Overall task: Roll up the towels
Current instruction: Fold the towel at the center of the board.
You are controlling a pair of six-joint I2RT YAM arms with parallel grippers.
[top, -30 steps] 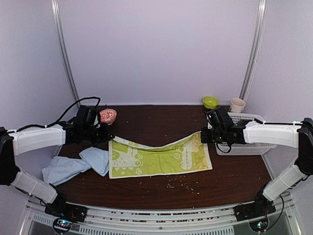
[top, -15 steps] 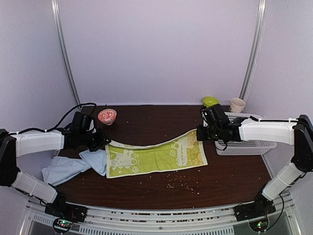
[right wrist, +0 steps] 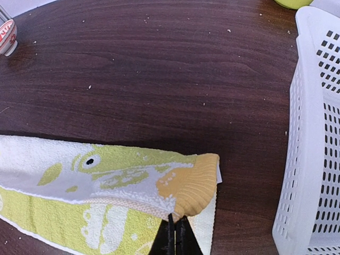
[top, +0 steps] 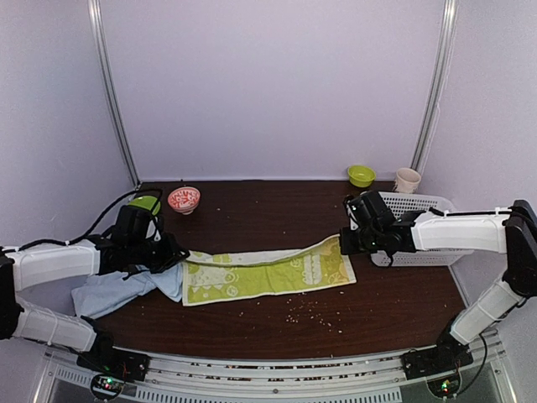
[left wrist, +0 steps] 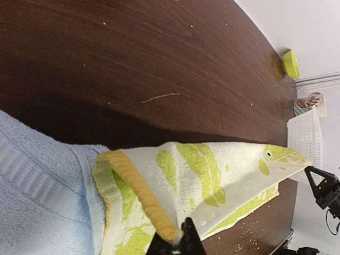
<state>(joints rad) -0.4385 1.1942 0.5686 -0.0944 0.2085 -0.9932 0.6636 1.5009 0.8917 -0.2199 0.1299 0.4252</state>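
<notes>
— Both arms have drawn the far edge of the lime-green towel (top: 268, 273) toward the near side. It now lies as a narrower strip across the tabletop (top: 268, 210).
— Jaw status?
— Left jaws clenched on the towel's yellow-edged left corner. Right jaws clenched on its right corner.
— Pale blue towel (top: 113, 292)?
— Crumpled at the tabletop's left, one end under the green towel's left end. White basket (top: 419, 203) stands just beside the right jaws.

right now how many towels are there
2: the green patterned towel across the middle, its corners pinched by the left hand and right hand; the pale blue towel bunched at left.
</notes>
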